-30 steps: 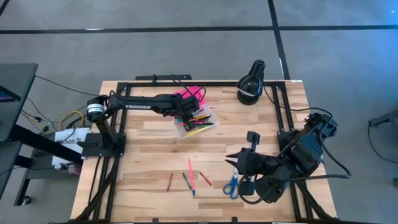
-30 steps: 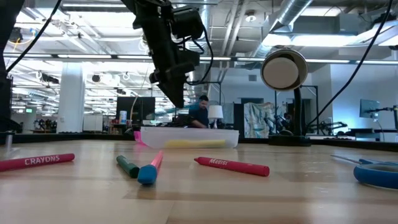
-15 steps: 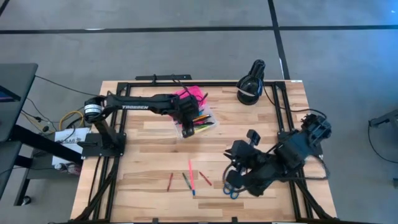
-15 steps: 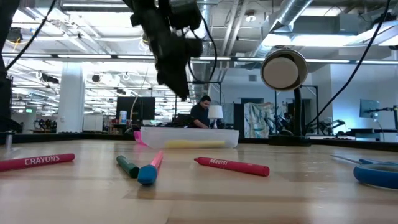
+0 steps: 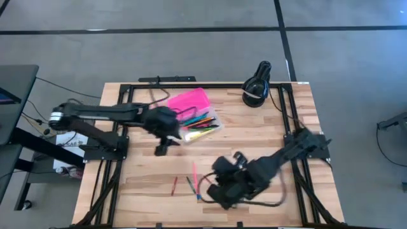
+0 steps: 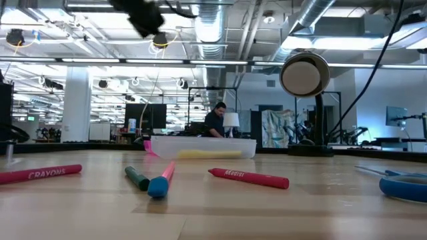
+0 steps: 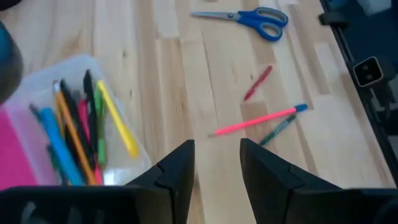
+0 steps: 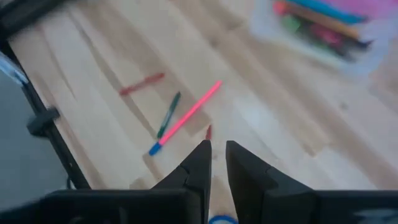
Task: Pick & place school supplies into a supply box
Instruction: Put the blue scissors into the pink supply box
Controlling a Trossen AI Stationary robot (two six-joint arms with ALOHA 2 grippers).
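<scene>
The box (image 5: 198,118) lies open at upper centre of the surface (image 5: 146,168), already holding pens. Loose ones lie lower centre: a pink pen (image 5: 195,179), a green pencil (image 5: 189,184) and red crayons. The right tool (image 5: 213,191), fingers nearly together and empty, hangs beside them; it should spread wider and straddle one pen crosswise. The left tool (image 5: 161,150), slightly parted and empty, hovers left of the box. The scissors (image 7: 244,17) and black lamp (image 5: 256,89) lie clear.

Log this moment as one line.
left pincer open, empty, near box | right pincer nearly shut, empty, over pink pen | box open, part filled | scissors loose
</scene>
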